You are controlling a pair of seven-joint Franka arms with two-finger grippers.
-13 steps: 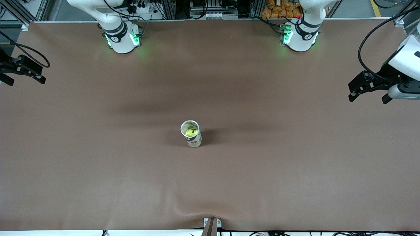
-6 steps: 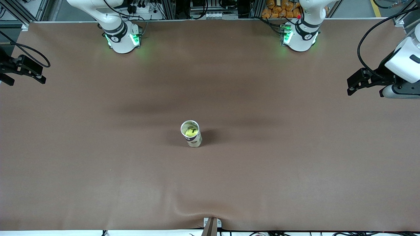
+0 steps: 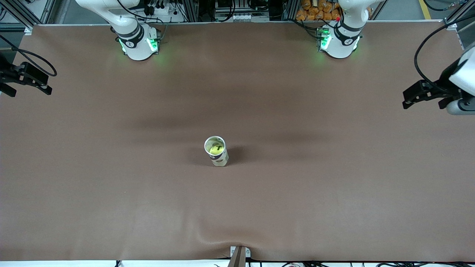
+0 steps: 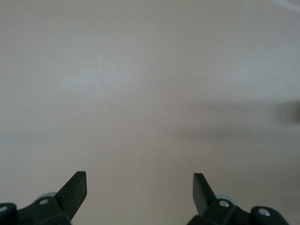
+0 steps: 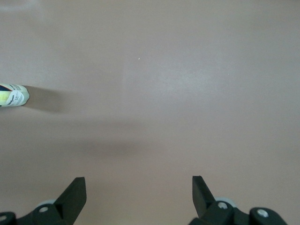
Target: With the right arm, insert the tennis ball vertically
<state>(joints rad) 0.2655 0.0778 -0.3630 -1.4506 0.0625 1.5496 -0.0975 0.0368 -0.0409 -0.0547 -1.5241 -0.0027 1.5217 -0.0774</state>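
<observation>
A clear plastic tube-shaped can (image 3: pixel 216 151) with a printed label stands upright near the middle of the brown-covered table (image 3: pixel 111 178), and a yellow-green fuzzy tennis ball (image 3: pixel 216 149) already sits inside it, visible through the open top. Neither has shifted over the last second.

The right gripper (image 3: pixel 28 79), black with two fingers, hangs above the table edge at the right arm's end, well apart from the can; its jaws stand wide apart with nothing between them, as the right wrist view (image 5: pixel 138 186) shows. From that wrist camera the can (image 5: pixel 13 94) appears far off over bare cloth. This arm has not moved since the earlier frames.

The left gripper (image 3: pixel 423 97), also black, is over the table edge at the left arm's end, likewise well away from the can. Its jaws are spread and empty in the left wrist view (image 4: pixel 139 183). Compared with a second ago it has drawn farther out toward that end of the table, away from the can.
</observation>
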